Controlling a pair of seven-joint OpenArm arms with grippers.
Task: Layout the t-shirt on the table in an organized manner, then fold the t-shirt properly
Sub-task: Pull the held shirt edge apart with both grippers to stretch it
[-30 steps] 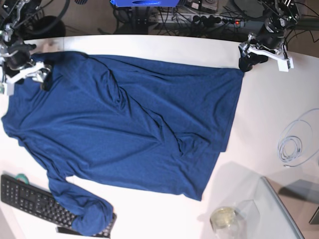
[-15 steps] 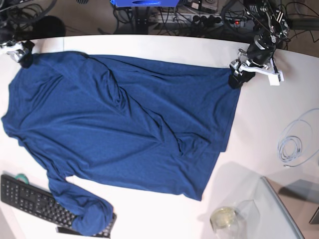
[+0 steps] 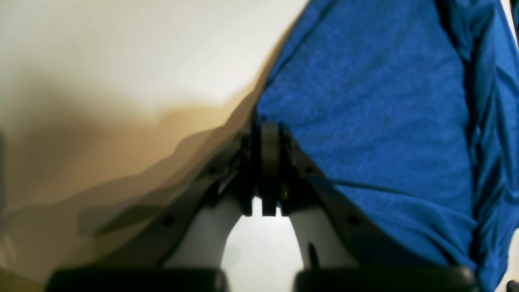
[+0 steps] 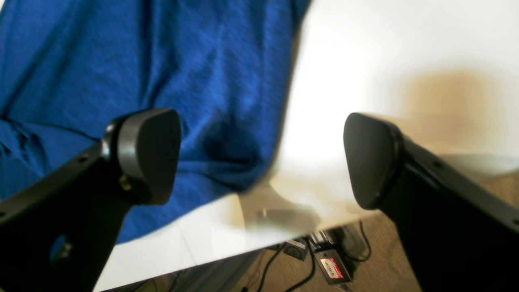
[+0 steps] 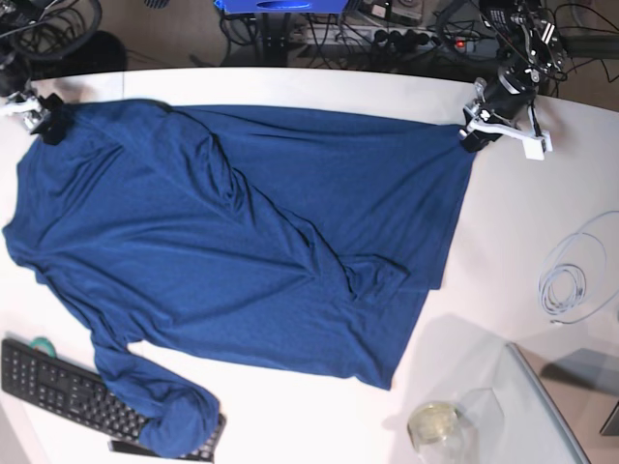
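At the far left of the base view, the right claw (image 5: 39, 118) sits at the top left corner of the t-shirt (image 5: 242, 242). In the right wrist view, the right claw (image 4: 259, 158) is wide open. One dark pad (image 4: 148, 154) is over the blue cloth and the other pad (image 4: 371, 160) is over the white bench (image 4: 365, 61). Nothing sits between them. Under the bench edge you can see some wires on the floor.

The t-shirt is big and dark blue. It lies spread out on the bench (image 5: 338, 87) and covers most of the middle. It is not smooth. Long folds run across it from the top left down to the lower right. One sleeve hangs down at the lower left, and its end rests on a black keyboard (image 5: 68, 391).

Near the bottom, right of the middle, a small round glass thing (image 5: 435, 423) stands on the bench. Next to it is a clear glass panel (image 5: 542, 406). A thin white cable (image 5: 571, 280) lies in loops close to the right edge.

At the top right, the left claw (image 5: 476, 133) is at the top right corner of the t-shirt. In the left wrist view, the left claw (image 3: 265, 134) is pinched tight, right at the edge of the blue cloth (image 3: 365, 121). It looks like it grips that edge.
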